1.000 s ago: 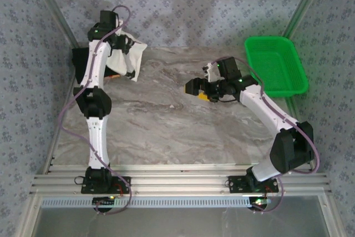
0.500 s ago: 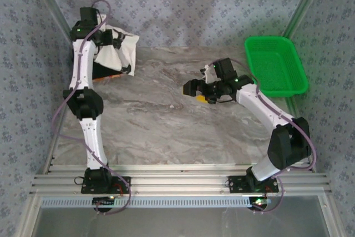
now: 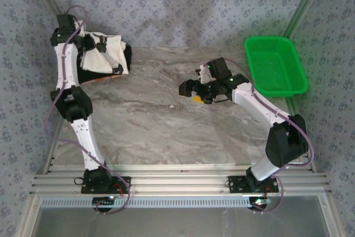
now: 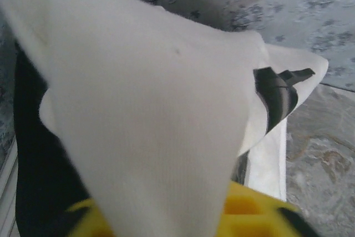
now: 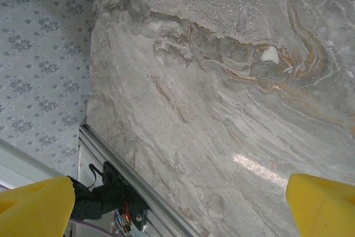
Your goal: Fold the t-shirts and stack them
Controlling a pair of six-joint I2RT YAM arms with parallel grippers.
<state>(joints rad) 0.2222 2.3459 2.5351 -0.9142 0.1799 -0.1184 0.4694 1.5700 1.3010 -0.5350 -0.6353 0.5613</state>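
Cream-white t-shirt [image 3: 105, 55] was laid over the black t-shirt [image 3: 84, 75] for stacking, well apart from the green basket [image 3: 275, 41]. Cloth hid the left end effector [image 3: 99, 44], so its state could not be told; the right end effector [image 3: 189, 91] was spread, empty.

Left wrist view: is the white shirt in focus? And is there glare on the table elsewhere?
Left wrist view: the white shirt lies very near the lens and looks soft. Right wrist view: the table is sharp, with one small bright glare patch. Top view: even light, no strong glare.
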